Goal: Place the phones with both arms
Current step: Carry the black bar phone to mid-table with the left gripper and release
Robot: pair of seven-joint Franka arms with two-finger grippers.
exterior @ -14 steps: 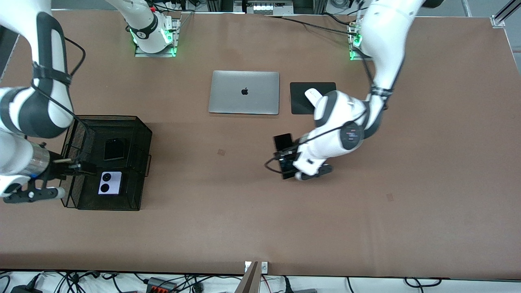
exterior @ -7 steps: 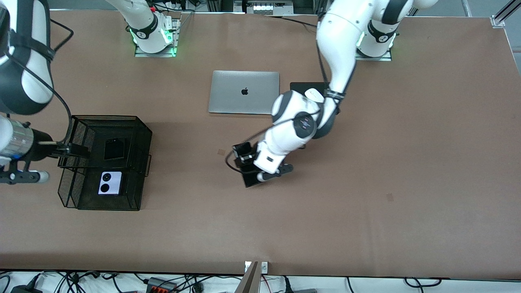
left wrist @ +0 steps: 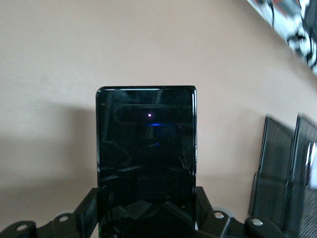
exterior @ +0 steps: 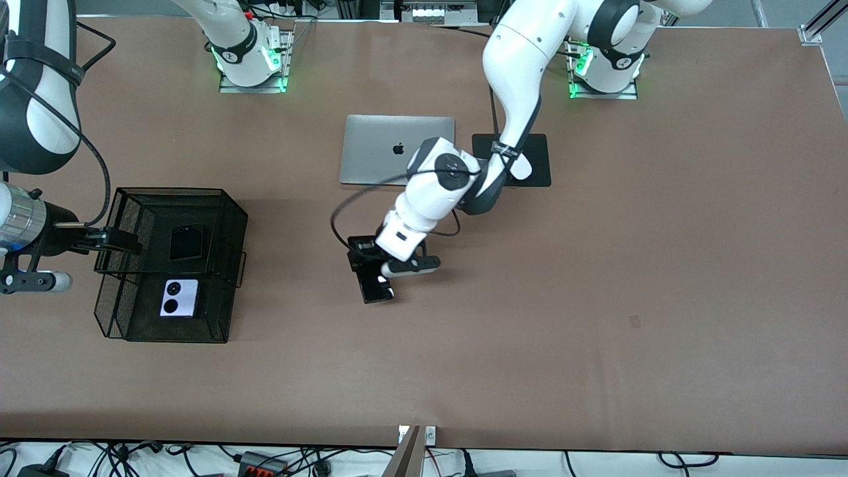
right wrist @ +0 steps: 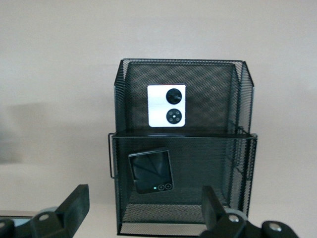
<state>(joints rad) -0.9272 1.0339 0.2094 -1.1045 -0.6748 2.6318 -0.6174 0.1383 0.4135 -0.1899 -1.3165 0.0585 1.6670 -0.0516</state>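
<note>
Front view: left pincer [exterior: 382, 278] clamped on slab [exterior: 374, 286] over mid desk [exterior: 596, 298], carrying twd basket [exterior: 232, 218] w/ black phone [exterior: 186, 242] & lilac phone [exterior: 179, 298] inside; right pincer [exterior: 112, 242] wide, waiting beside basket; next: lower to desk, release.

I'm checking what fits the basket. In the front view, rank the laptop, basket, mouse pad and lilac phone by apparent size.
1. basket
2. laptop, far smaller
3. mouse pad, partly covered by the left arm
4. lilac phone, in the basket
</note>
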